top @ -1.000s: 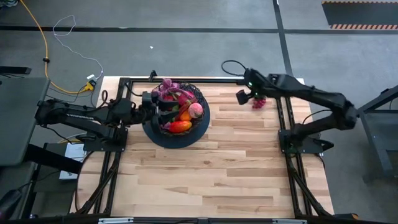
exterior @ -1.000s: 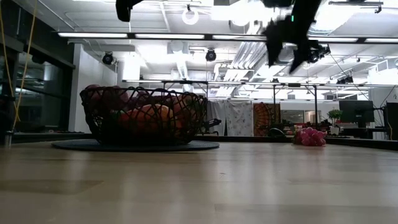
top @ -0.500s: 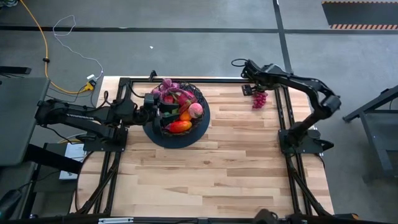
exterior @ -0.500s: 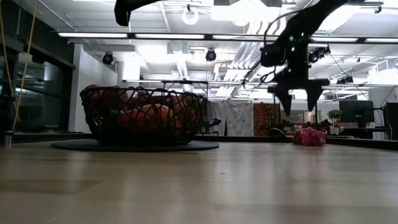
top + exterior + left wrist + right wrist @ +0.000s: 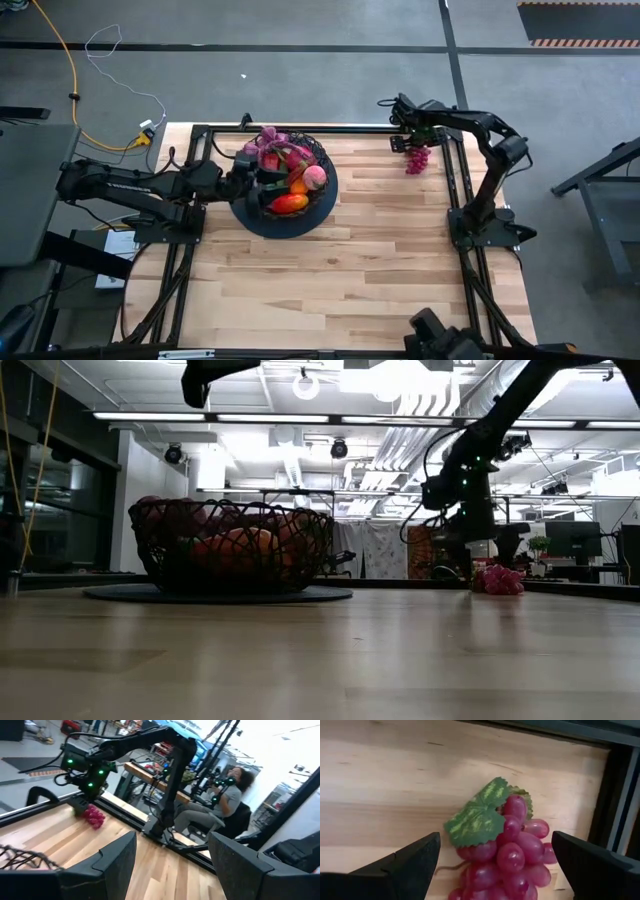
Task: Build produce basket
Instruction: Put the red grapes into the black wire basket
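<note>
The black wire basket (image 5: 300, 205) stands on a dark round mat on the table's far left part and holds several toy fruits, among them a pink one and a red-orange mango (image 5: 290, 203). In the low view the basket (image 5: 235, 550) shows its fruits through the mesh. A purple grape bunch (image 5: 512, 845) with a green leaf lies on the wood near the far right corner (image 5: 416, 160). My right gripper (image 5: 496, 836) hangs open just above it, one finger on either side, without touching it. My left gripper (image 5: 170, 845) is open, high over the basket's left side (image 5: 250, 180).
A black frame rail (image 5: 300, 128) runs along the table's far edge, close behind the grape bunch (image 5: 497, 580). Two more rails (image 5: 452, 190) run down the left and right sides. The near half of the table is bare wood (image 5: 330, 280). A person (image 5: 225, 795) sits beyond the table's right side.
My right gripper has moved toward the table's far right corner and come down over the grape bunch, which has stayed where it lay. The left arm has moved only slightly.
</note>
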Robot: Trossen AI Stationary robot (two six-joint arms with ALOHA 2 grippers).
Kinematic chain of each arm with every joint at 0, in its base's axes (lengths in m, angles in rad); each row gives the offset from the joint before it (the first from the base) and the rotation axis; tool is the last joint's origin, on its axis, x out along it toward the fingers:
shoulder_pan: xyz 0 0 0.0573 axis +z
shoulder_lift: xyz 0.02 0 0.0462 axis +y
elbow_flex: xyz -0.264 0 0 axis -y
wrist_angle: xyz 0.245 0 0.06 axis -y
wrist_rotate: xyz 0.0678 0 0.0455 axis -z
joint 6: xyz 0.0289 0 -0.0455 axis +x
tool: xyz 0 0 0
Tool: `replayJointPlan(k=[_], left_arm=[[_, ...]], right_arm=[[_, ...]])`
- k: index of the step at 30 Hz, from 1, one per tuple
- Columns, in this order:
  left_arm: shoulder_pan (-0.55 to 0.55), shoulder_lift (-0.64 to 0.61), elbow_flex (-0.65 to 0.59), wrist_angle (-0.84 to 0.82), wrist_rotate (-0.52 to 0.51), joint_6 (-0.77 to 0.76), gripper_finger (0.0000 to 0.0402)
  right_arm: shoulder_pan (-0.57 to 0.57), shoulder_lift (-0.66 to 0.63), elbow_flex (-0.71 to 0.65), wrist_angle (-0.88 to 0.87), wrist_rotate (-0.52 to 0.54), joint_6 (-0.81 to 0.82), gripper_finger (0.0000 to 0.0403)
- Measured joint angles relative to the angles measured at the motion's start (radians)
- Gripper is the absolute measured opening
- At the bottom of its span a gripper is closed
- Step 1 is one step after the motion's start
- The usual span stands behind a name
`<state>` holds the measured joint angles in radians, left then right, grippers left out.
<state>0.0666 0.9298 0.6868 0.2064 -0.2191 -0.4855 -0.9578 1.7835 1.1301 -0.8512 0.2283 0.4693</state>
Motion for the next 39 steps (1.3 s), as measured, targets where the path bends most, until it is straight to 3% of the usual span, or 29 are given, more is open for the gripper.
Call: replayJointPlan(k=[9,18,31,39], left_arm=[[0.0,0.001,0.0,-0.008,-0.064,-0.009,0.0237],[0.0,0.001,0.0,-0.008,-0.133,-0.009,0.0237],[0.0,0.001,0.0,-0.008,-0.133,-0.012,0.0237],[0.0,0.001,0.0,-0.007,-0.133,-0.009,0.0237]], right_arm=[[-0.02,0.057,0.001,0.01,-0.102,-0.026,0.0373],[0.011,0.087,0.006,-0.013,-0.099,-0.01,0.0365],[0.04,0.065,-0.006,-0.082,-0.115,-0.048,0.0214],[0.115,-0.122,-0.004,-0.042,-0.173,-0.164,0.0156]])
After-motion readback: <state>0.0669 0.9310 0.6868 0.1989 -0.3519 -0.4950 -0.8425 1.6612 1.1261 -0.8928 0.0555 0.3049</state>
